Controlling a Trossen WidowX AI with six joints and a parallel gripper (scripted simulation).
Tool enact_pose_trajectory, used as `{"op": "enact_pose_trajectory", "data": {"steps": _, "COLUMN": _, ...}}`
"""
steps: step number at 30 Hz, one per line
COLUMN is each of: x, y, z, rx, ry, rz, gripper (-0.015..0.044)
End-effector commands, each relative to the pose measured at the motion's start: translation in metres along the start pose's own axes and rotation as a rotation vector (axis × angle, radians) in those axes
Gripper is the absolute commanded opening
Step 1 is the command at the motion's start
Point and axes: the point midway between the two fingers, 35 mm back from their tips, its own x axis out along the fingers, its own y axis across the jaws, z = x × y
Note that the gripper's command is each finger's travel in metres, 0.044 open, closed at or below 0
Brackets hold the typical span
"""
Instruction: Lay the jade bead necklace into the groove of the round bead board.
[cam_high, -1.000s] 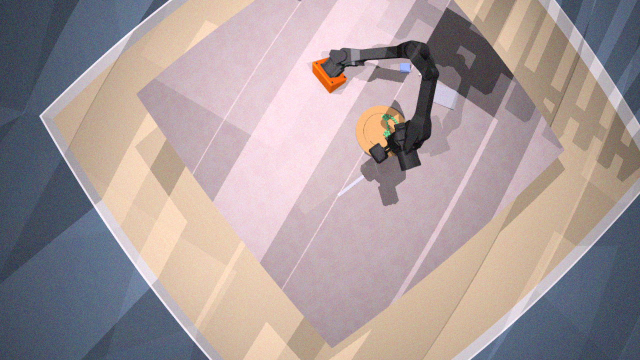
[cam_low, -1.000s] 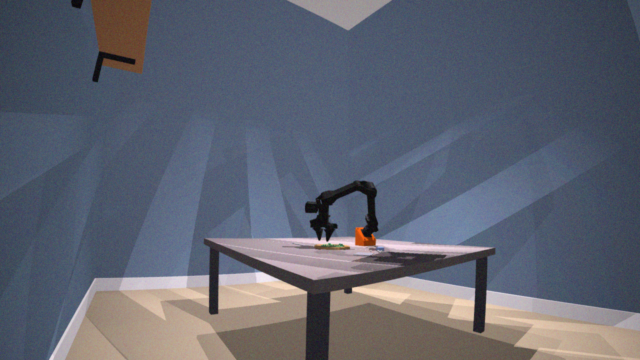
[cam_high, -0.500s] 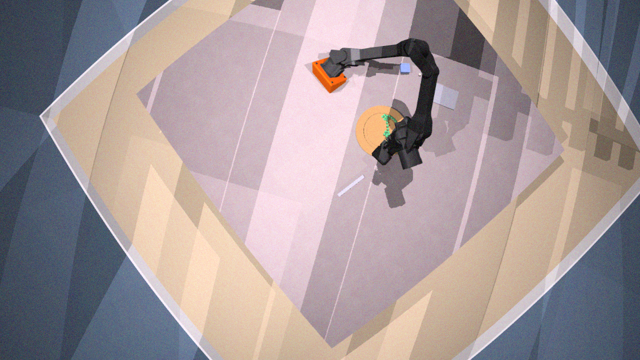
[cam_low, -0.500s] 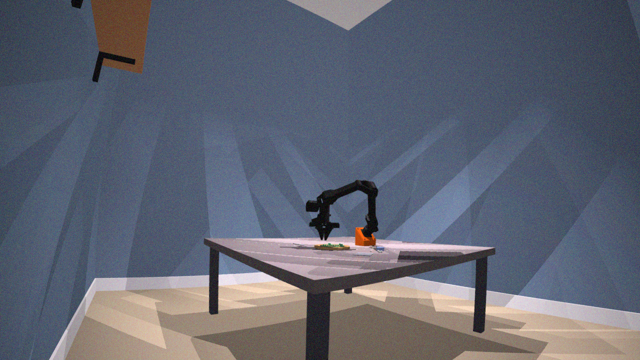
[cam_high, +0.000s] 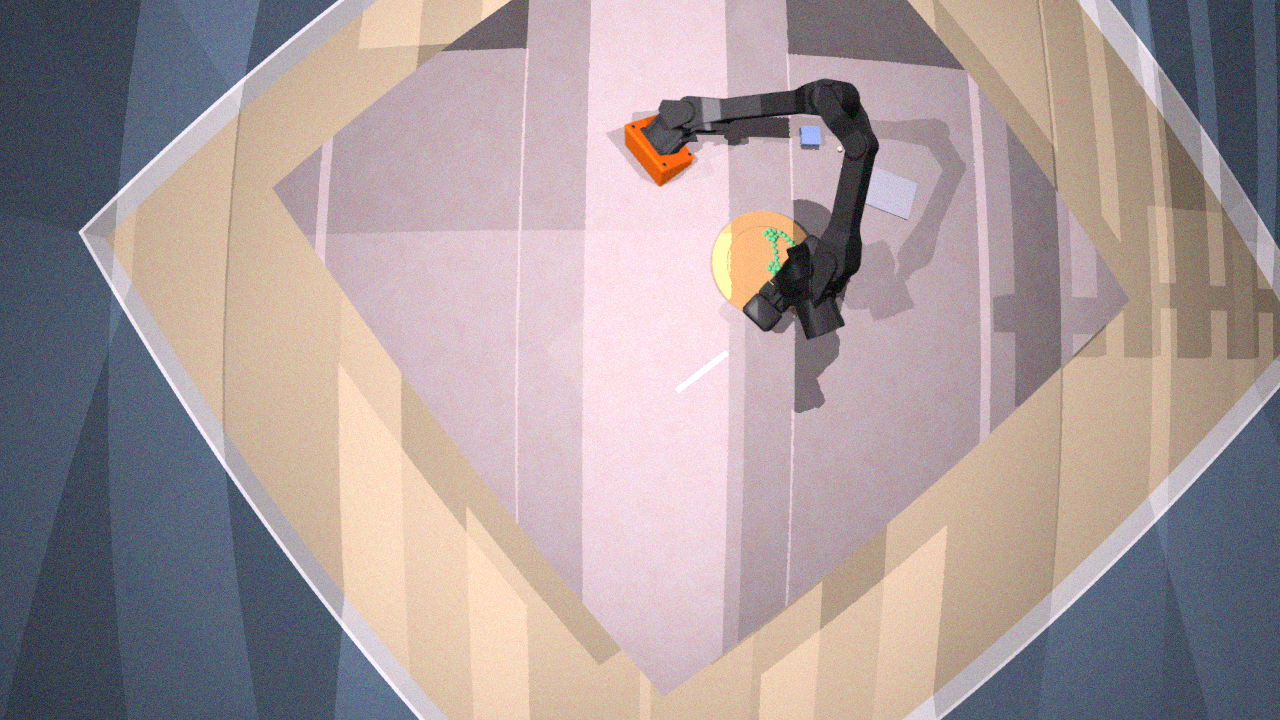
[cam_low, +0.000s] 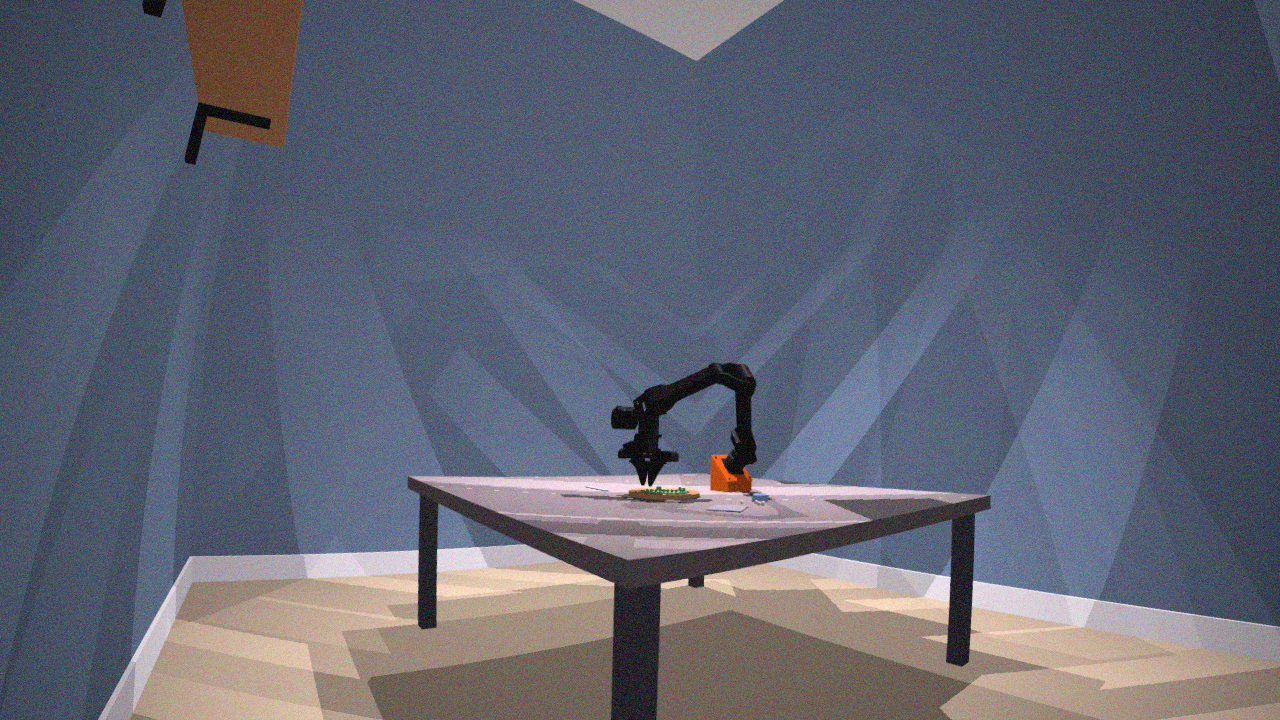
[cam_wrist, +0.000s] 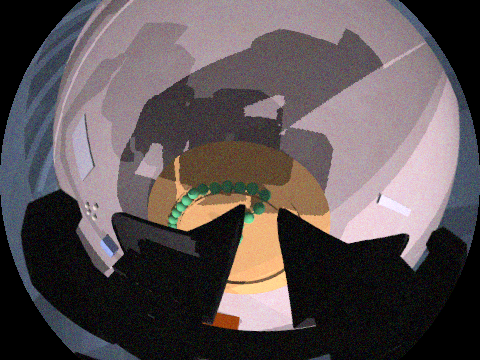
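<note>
The round bead board (cam_high: 744, 268) (cam_low: 662, 497) (cam_wrist: 262, 260) lies flat on the table, with its thin ring groove partly visible. The green jade necklace (cam_high: 775, 250) (cam_wrist: 228, 186) lies on it. In the wrist view its beads curve around the left and far side, then turn sharply inward near the fingertips. The rest is hidden behind the left finger. My gripper (cam_low: 646, 484) (cam_wrist: 261, 212) is partly open, with a narrow gap between its fingers. It is just above the board and holds nothing. A few beads show near and behind the left fingertip.
The orange arm base (cam_high: 660, 165) (cam_low: 729, 476) stands behind the board. A blue block (cam_high: 810, 137) (cam_wrist: 109, 245), small white balls (cam_wrist: 91, 210) and a pale flat card (cam_high: 893, 192) (cam_wrist: 83, 152) lie to one side. A white strip (cam_high: 702, 371) (cam_wrist: 394, 205) lies on the other.
</note>
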Motion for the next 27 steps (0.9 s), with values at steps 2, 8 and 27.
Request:
{"op": "enact_pose_trajectory", "data": {"steps": 2, "x": 0.0087, "y": 0.0008, "z": -0.0021, "rx": 0.010, "ry": 0.005, "rz": 0.006, "gripper": 0.0120}}
{"op": "enact_pose_trajectory", "data": {"steps": 8, "x": 0.0142, "y": 0.0011, "z": -0.0027, "rx": 0.011, "ry": 0.006, "rz": 0.007, "gripper": 0.0120}}
{"op": "enact_pose_trajectory", "data": {"steps": 27, "x": 0.0116, "y": 0.0009, "z": -0.0014, "rx": 0.002, "ry": 0.004, "rz": 0.003, "gripper": 0.0000}}
